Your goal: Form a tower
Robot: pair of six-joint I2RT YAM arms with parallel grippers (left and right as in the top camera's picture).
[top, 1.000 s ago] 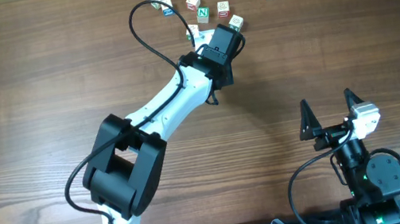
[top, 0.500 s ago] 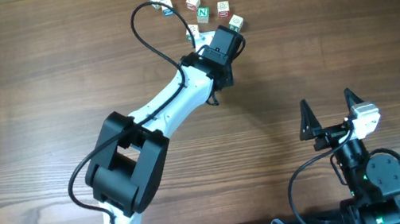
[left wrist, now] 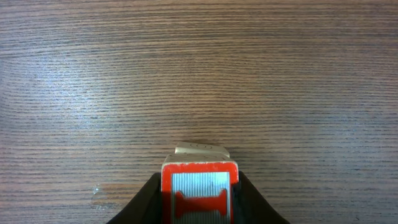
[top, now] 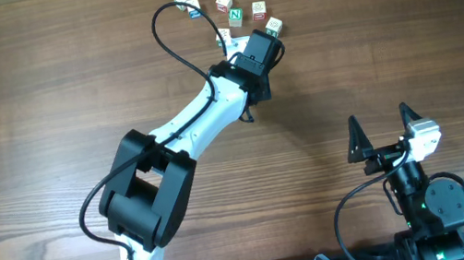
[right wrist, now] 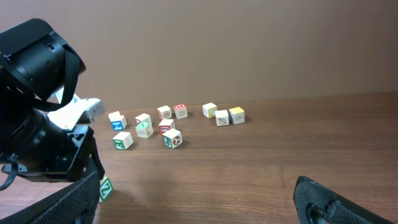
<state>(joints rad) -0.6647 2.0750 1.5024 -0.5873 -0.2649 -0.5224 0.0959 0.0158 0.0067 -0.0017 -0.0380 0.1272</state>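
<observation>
– As the left wrist camera has it, where is the tower (left wrist: 200, 190) relative to the left claw (left wrist: 199, 186)?
– Right between the two dark fingers (left wrist: 140, 208), at the bottom middle of the view. The claw is clamped on its top cube, the one with a red frame round a white ribbed face and a red mark. A second, pale cube (left wrist: 200, 149) shows just past it, touching it. So two cubes in the tower, and wooden counter (left wrist: 199, 62) beyond.
– And from overhead?
– The left arm (top: 202, 116) reaches to the near edge of the loose cubes (top: 259, 9) at the far side of the counter. Its wrist covers claw and tower alike, so neither can be seen there. I count twelve loose cubes: three in a group to the right, the rest spread to the left, one half hidden by the arm. The right claw (top: 377, 114) is well apart from all of them, near the robot's base, its two fingers spread wide.
– The right wrist view?
– Its own fingers (right wrist: 329, 202) sit at the two bottom corners, far apart. Across the counter lies the scatter: ten cubes clearly, plus a white-and-blue shape at the left end that may be one cube or two. One more, a green-lettered cube (right wrist: 106, 188), peeps out low beside the left arm; whether it belongs to the tower I cannot tell.
</observation>
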